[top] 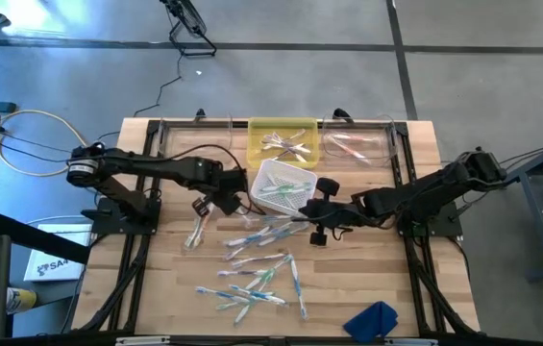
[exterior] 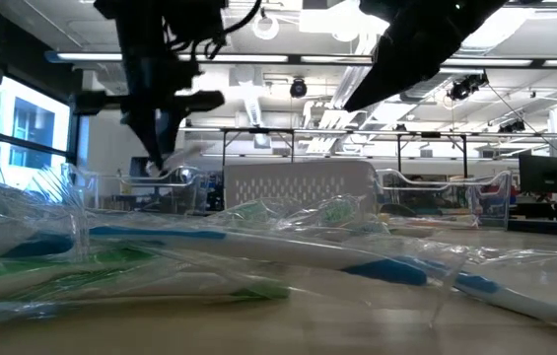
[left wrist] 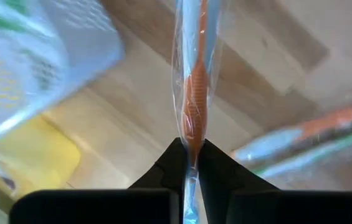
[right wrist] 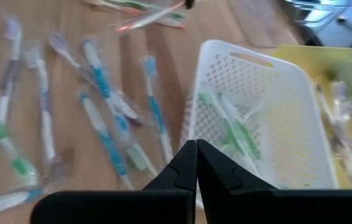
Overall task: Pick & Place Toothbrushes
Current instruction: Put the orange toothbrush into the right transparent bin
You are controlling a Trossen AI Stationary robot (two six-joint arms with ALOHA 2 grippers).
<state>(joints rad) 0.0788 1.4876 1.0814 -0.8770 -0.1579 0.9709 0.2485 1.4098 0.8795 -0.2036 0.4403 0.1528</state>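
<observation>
Left gripper (left wrist: pixel 190 163) clamped on one orange wrapped toothbrush (left wrist: pixel 194 106), lifted beside the white basket (top: pixel 281 183) toward the table's back edge; sorting step, next needing carry to a matching bin.

This is a robotics lab or test hall. Around the wooden work table (top: pixel 367 279) lies a bare grey concrete floor (top: pixel 281 86) with cables (loose, trailing to the table's far edge). Beyond the table, rows of ceiling strip lights (exterior: pixel 288 61), exposed ducting, metal frames and a monitor (exterior: pixel 546 176) show.
</observation>
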